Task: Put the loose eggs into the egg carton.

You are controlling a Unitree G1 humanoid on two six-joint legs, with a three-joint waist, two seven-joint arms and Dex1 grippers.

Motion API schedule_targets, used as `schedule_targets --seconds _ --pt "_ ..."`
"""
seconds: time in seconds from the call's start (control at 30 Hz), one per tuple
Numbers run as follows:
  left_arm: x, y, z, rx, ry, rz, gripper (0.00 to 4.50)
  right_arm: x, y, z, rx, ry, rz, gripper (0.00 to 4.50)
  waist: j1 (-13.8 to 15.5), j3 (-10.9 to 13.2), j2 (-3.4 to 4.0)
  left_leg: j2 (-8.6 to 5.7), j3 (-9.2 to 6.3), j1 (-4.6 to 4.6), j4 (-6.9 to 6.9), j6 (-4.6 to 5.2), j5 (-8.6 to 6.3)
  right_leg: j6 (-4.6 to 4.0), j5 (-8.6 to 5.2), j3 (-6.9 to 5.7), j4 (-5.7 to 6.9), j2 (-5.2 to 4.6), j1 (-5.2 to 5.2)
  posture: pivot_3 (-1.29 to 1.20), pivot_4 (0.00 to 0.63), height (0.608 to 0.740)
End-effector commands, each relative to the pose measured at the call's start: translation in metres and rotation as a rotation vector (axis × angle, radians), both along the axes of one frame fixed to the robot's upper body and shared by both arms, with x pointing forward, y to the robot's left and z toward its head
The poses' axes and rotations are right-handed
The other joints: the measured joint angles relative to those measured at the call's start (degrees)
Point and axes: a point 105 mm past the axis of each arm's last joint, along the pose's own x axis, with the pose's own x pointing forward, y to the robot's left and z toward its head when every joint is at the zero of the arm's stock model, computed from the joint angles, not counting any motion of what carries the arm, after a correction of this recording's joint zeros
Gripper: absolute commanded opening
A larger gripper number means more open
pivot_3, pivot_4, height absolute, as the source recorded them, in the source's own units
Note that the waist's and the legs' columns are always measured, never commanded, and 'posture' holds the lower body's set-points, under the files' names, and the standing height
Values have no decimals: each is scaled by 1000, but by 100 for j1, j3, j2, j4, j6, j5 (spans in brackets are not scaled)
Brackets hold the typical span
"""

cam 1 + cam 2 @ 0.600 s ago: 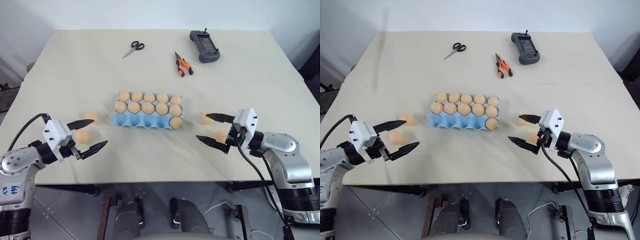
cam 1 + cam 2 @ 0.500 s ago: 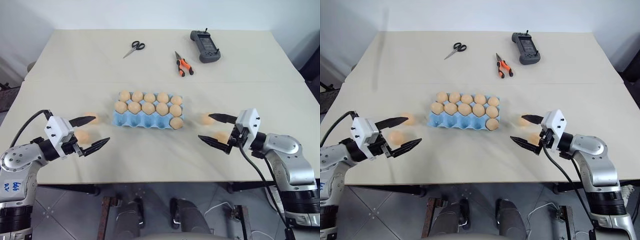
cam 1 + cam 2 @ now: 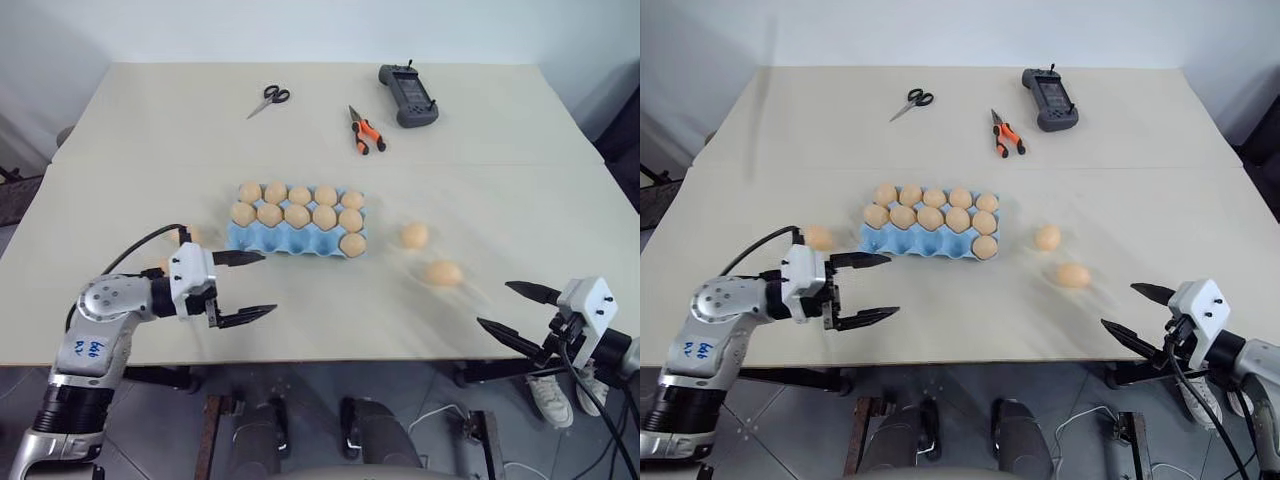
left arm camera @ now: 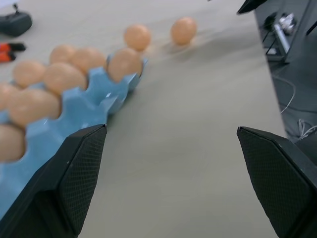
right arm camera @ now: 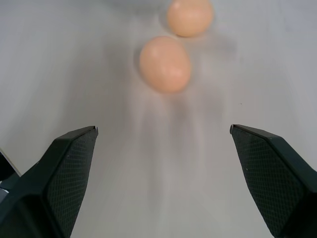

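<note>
The light blue egg carton [image 3: 262,243] lies mid-table, its two back rows full and one egg in the front row's right cup. Two loose eggs [image 3: 414,235] [image 3: 442,273] rest to its right, also seen in the right wrist view [image 5: 165,63] [image 5: 189,16]. Another loose egg [image 3: 818,237] lies left of the carton, behind my left wrist. My left gripper [image 3: 270,282] is open and empty, just before the carton's front left corner [image 4: 74,109]. My right gripper [image 3: 494,304] is open and empty near the table's front right edge, well short of the two eggs.
Scissors [image 3: 268,97], orange-handled pliers [image 3: 366,130] and a black handheld controller [image 3: 408,93] lie along the far side of the beige table [image 3: 300,150]. The table's front edge runs just below both grippers.
My left gripper has swung right, past the left eggs, to the carton's front left corner. My right gripper has drawn back toward the front right edge, away from the two eggs. Both stay open.
</note>
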Motion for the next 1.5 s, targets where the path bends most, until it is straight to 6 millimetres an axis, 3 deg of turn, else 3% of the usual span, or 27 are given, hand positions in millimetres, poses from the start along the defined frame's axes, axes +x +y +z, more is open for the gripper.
schedule_targets --seconds 0.03,0.33,0.47,0.63,0.73,0.9,1.0,1.1,1.3,1.47,1.5 --pt "3 -4 5 -10 -30 -18 4474 14 16 4 -10 -18 82 4500 -23 0 -1 0 0 0 2 1 1 -7 -1 1 -2 0 2 0 150 740" --pt "3 -10 1 -21 -24 -25 4474 69 32 -7 37 38 112 4500 -52 0 -1 -5 3 -7 6 21 11 -2 11 4 -9 -8 2 0 150 740" --pt "3 -6 4 -28 -31 4 4500 80 40 -16 35 64 142 3564 -26 0 0 -2 -1 -8 3 21 12 25 25 -3 14 -6 -9 0 150 740" --pt "4 1 5 -25 -34 34 4500 84 41 -16 23 53 179 1707 -22 0 0 1 -3 -7 3 21 12 28 26 -6 17 -4 -8 0 150 740" --pt "6 10 5 -30 -37 84 4500 81 50 -10 21 37 239 1265 -47 0 0 0 0 -7 6 19 11 32 28 -3 18 -5 -7 0 150 740" --pt "11 37 3 -72 -32 253 4500 68 95 20 88 0 395 1224 -89 0 0 5 -3 -5 5 18 12 30 28 -4 25 -4 -9 0 150 740" --pt "9 57 -1 -81 -28 350 4500 70 131 42 150 -41 436 1224 -113 0 0 10 -4 -3 4 15 13 28 26 -4 33 -2 -12 0 150 740" --pt "4 69 -4 -89 -25 412 4500 82 159 50 146 -33 419 1224 -99 0 0 10 -4 -4 4 10 12 23 26 -4 34 -6 -16 0 150 740" --pt "-1 68 -9 -98 -19 439 4500 97 212 55 133 -26 462 1224 -65 -2 -2 4 -2 -16 -17 8 10 -20 8 -6 6 -27 -24 0 150 740" --pt "-2 59 -7 -112 -25 433 4500 114 234 61 132 -45 435 1224 -94 -2 -1 3 4 -35 -36 8 10 15 28 -13 8 -28 -48 0 150 740" --pt "-3 58 -7 -114 -25 432 4500 116 237 62 132 -46 434 1570 -93 -2 -1 4 5 -35 -38 6 10 14 27 -20 9 -27 -49 0 150 740"
